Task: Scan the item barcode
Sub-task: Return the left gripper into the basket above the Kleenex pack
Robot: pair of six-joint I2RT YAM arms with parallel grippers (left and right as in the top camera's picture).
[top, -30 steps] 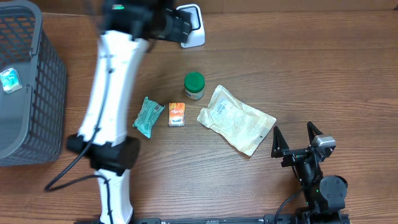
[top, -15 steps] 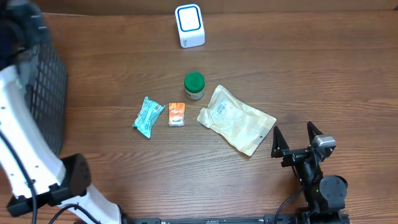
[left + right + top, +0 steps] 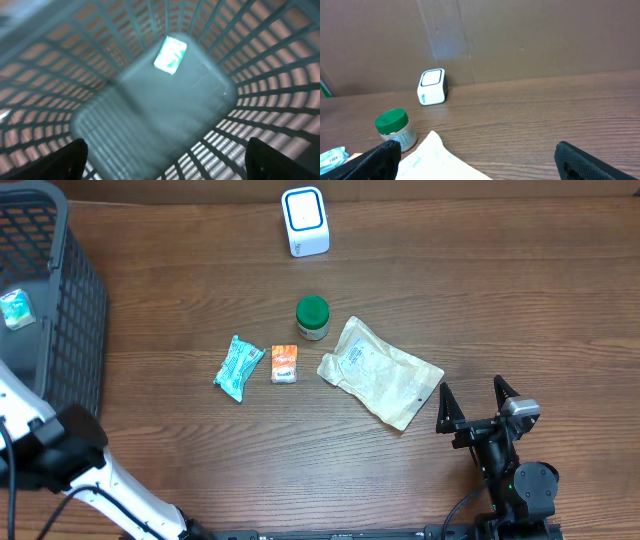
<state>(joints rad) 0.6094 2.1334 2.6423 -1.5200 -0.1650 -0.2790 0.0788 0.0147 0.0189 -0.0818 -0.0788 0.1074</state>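
Left end effector (image 3: pixel 165 157), spread and empty, hangs over the basket (image 3: pixel 78 330); the pouch (image 3: pixel 380 370) lies just up-left of the spread right end effector (image 3: pixel 472 392).

The table (image 3: pixel 520 290) is brown wood grain, smooth with a dull sheen. The basket (image 3: pixel 70 320) is matt grey plastic lattice. The scanner (image 3: pixel 304 221) is smooth white plastic, slightly glossy. The jar (image 3: pixel 312 328) has a green plastic lid (image 3: pixel 312 309). The pouch (image 3: pixel 380 370) is off-white, crinkled and matt, paper-like. The teal packet (image 3: pixel 238 367), the orange packet (image 3: pixel 284 364) and the wrapper (image 3: pixel 170 54) in the basket look like thin printed film.
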